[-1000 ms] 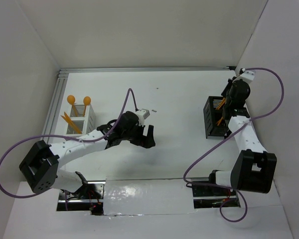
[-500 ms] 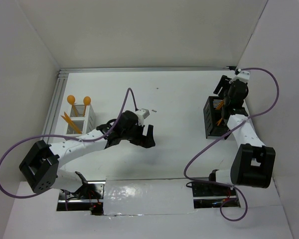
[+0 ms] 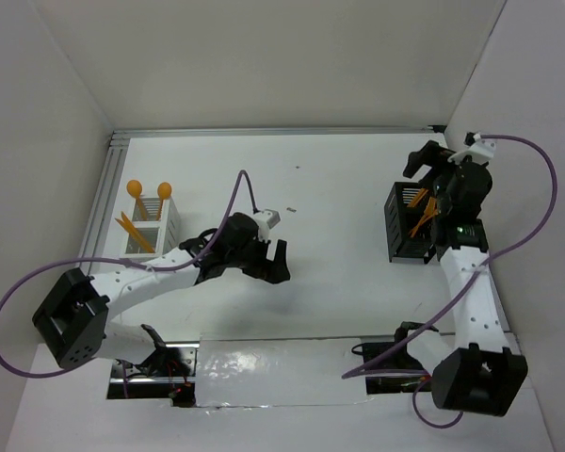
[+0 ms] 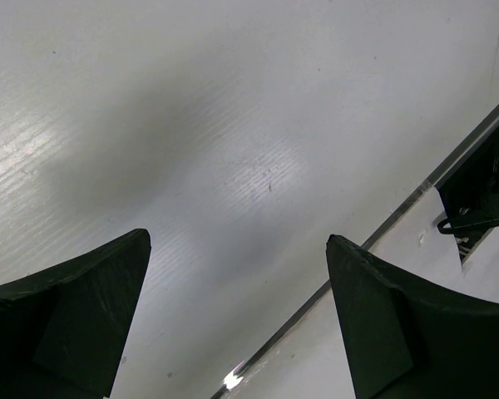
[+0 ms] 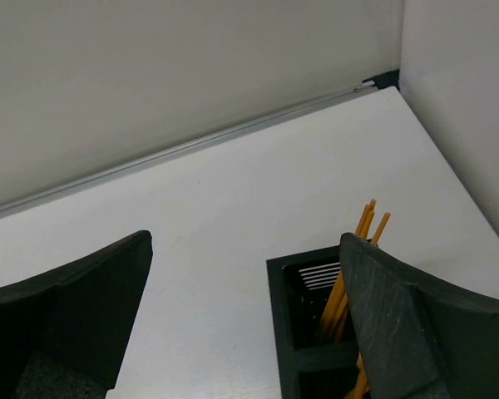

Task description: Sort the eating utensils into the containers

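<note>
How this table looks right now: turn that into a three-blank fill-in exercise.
1. Two round-bowled orange plastic spoons stand in the ____ slotted caddy.
2. The right tool hangs near the ____ slotted caddy.
3. The left tool holds its jaws ____ above the white table.
Missing: white; black; open.

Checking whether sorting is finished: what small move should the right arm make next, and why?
Probably lift the right gripper straight up and clear. Its jaws stand open and empty over the black slotted plastic caddy, thin orange plastic utensils already stand inside, and no loose utensil shows on the white table.
</note>
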`<state>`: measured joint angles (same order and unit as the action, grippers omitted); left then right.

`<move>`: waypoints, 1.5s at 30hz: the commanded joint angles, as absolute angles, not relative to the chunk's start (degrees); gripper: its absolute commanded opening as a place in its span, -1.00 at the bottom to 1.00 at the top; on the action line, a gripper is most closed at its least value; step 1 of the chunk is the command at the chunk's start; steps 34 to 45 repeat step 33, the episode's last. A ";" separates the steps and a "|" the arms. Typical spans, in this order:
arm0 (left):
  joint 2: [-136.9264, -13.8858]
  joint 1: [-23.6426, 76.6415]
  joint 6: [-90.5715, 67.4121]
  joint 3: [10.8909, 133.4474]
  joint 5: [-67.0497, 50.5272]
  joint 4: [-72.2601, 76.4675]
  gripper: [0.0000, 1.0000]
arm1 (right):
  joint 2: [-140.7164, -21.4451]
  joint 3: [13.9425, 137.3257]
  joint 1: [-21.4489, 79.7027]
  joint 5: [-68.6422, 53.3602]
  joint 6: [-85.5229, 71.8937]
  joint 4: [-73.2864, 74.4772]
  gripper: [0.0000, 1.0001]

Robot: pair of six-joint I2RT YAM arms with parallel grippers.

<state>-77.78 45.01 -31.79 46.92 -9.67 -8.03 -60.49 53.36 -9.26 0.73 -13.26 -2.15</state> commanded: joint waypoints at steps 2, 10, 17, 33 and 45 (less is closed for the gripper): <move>-73.13 44.39 -30.59 46.76 -9.67 -6.15 1.00 | -52.40 49.58 -9.40 -6.83 -16.43 4.30 1.00; -62.84 35.79 -30.06 43.50 -15.89 -2.72 1.00 | -35.88 34.72 -9.05 -16.25 -23.38 4.56 1.00; -59.69 24.27 -29.71 48.25 -20.21 -5.01 1.00 | -33.31 33.93 -8.88 -18.28 -23.73 6.42 1.00; -39.12 15.29 -27.42 42.81 -17.84 -9.40 1.00 | -33.75 31.55 -8.79 -21.70 -24.61 3.08 1.00; -39.12 15.29 -27.42 42.81 -17.84 -9.40 1.00 | -33.75 31.55 -8.79 -21.70 -24.61 3.08 1.00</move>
